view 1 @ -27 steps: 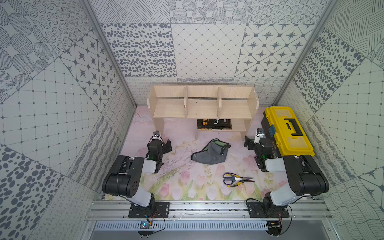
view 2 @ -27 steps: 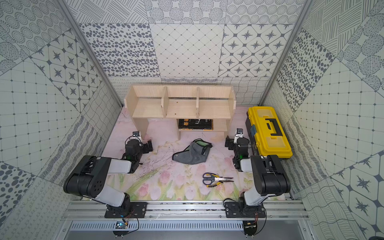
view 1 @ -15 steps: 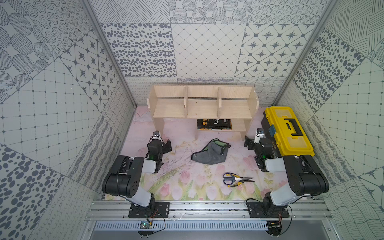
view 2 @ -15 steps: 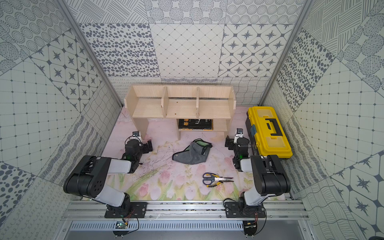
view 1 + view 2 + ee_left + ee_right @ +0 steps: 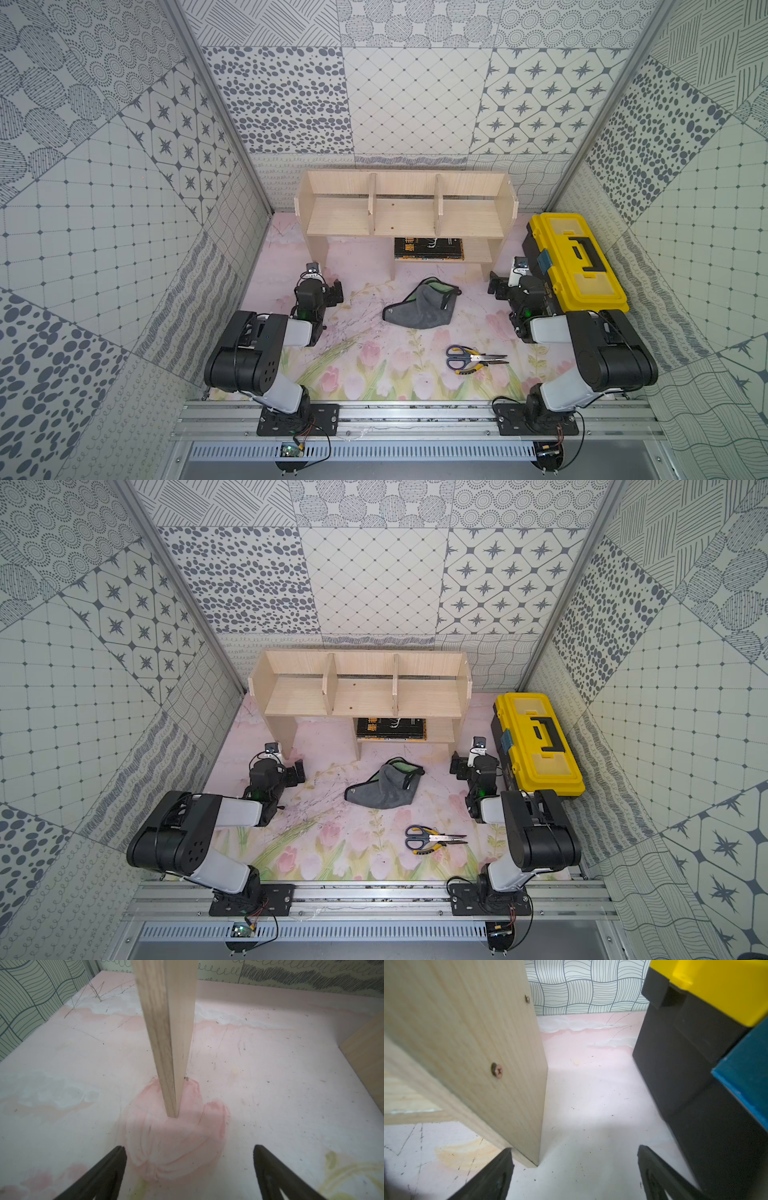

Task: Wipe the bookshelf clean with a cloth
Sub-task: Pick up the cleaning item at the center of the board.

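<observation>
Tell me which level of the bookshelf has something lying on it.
The small lower shelf of the bookshelf: a dark book lies flat on it. The three upper bays hold nothing.

bookshelf (image 5: 405, 216): standing at the back
cloth (image 5: 422, 309): lying before it
toolbox (image 5: 575, 262): sitting at its right
scissors (image 5: 473, 358): lying before the cloth

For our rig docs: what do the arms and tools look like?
Both the left arm and right arm have bulky black joint housings, white links and black base plates trailing thin wires. Left tool and right tool are black, with tapering tips.
</observation>
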### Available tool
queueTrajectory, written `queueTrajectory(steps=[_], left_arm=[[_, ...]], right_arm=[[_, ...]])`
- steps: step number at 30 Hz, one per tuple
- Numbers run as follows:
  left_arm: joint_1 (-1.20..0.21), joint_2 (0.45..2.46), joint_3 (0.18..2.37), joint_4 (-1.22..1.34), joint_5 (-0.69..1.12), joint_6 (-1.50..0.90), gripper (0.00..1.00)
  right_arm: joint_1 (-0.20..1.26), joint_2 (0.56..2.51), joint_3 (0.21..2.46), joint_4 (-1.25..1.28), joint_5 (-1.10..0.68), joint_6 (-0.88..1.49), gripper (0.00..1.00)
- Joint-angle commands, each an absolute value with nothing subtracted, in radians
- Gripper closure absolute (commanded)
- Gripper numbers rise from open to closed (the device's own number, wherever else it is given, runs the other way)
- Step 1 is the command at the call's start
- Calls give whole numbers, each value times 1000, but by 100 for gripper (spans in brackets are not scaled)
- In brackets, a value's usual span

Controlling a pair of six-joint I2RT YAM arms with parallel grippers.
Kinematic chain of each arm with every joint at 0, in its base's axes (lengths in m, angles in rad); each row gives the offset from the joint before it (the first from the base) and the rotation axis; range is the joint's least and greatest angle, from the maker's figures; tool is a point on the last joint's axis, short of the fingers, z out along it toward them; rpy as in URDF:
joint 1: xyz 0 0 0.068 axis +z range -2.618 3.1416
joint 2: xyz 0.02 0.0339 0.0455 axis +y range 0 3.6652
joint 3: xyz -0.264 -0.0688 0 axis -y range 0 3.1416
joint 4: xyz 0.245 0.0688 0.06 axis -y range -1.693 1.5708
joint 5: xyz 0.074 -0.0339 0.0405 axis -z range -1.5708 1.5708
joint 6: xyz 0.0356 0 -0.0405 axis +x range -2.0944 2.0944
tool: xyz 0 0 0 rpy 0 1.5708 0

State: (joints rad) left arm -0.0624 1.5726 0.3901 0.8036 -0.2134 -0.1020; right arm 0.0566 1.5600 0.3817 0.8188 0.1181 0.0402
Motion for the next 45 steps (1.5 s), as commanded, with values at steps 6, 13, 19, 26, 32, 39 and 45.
queueTrajectory(steps=[6,13,19,26,32,39,45], left_arm=[[-51,1563,422,810,-114,-75,1],[-139,1389,465,595,-318,-40,1],[-283,1026,565,75,-580,-327,2],[-332,835,732,-508,-488,-693,76],[-334,682,808,-711,-459,-647,100],[-334,524,787,-762,-487,-580,100],[-334,551,772,-757,-495,-685,100]], right_arm=[[101,1344,664,252,415,152,3],[117,977,661,-292,403,693,3],[458,929,712,-529,454,659,3],[1009,1362,1006,-675,859,737,3],[787,1513,992,-293,243,488,3],[774,1701,1068,-284,153,308,6],[855,1821,1063,-295,79,356,5]])
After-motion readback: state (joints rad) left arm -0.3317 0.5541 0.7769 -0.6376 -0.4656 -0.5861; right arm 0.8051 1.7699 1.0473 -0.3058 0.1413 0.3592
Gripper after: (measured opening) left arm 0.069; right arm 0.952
